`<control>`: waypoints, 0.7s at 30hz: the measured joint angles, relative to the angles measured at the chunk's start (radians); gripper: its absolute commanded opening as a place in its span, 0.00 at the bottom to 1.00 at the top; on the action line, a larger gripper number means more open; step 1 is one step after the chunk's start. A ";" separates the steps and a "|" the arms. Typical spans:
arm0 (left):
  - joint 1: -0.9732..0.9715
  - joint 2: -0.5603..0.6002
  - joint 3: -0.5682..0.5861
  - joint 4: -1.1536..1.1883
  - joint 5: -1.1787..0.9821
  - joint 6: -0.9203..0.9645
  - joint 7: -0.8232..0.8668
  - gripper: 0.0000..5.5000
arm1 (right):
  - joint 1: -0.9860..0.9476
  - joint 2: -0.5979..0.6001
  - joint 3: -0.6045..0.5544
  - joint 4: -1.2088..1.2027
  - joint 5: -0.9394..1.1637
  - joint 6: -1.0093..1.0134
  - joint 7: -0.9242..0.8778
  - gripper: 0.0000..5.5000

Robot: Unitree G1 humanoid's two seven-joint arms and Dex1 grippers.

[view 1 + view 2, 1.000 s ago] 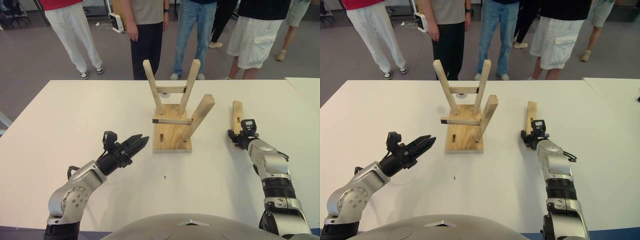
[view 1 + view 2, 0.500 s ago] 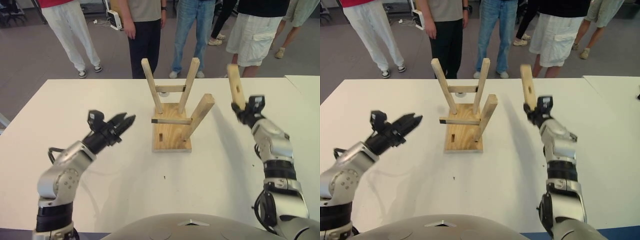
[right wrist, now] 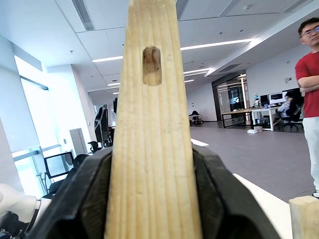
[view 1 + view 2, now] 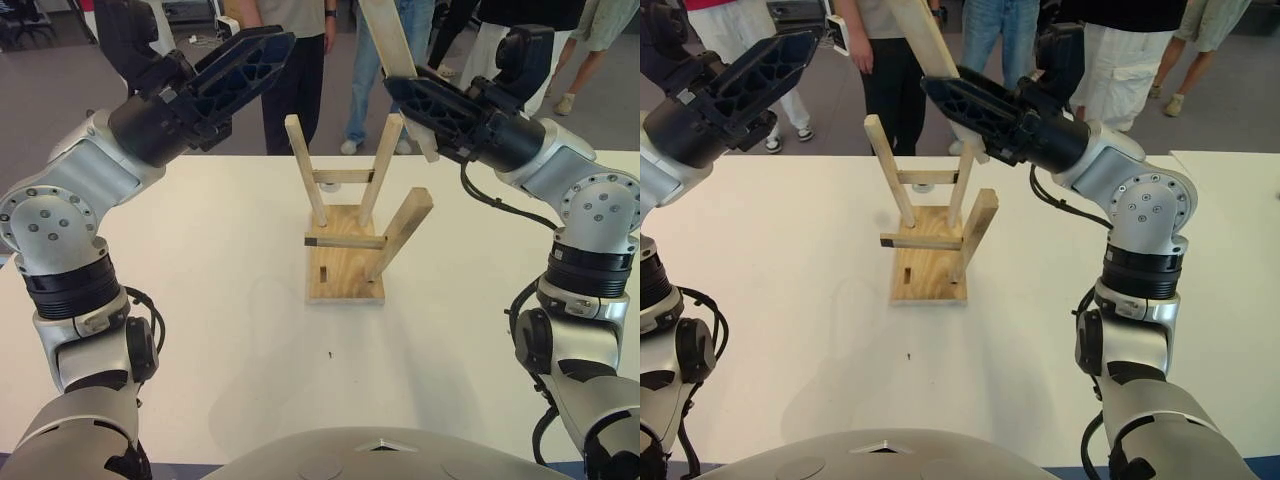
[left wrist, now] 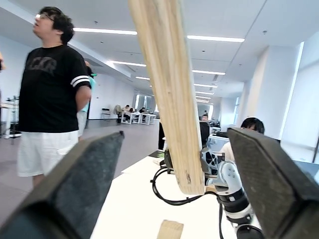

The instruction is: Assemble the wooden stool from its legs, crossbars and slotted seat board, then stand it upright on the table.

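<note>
1. Right pincer [image 4: 402, 90] is clamping the loose leg [image 4: 386, 30], raised over the stool [image 4: 345, 282].
2. Left pincer [image 4: 272, 50] is gaping wide, gripping nothing.
3. Stool is resting seat-down on the counter [image 4: 200, 300].

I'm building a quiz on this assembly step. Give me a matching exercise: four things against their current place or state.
1. loose leg
2. left end effector
3. seat board
4. far crossbar

A. flat on the table
B. open, holding nothing
C. clamped in the right end effector
D. bridging two standing legs

Pairs: 1-C, 2-B, 3-A, 4-D
</note>
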 measured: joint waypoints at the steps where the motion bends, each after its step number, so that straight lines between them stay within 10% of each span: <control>1: -0.010 -0.002 -0.006 0.003 -0.012 0.006 0.002 0.84 | 0.000 -0.004 0.008 0.001 0.015 0.013 0.010 0.37; 9: -0.045 -0.024 -0.023 0.038 -0.071 0.022 0.022 0.84 | 0.002 -0.043 0.081 -0.022 0.020 0.084 0.095 0.37; 21: -0.047 -0.050 -0.020 0.044 -0.088 0.018 0.050 0.51 | 0.030 -0.063 0.109 -0.029 0.014 0.088 0.114 0.37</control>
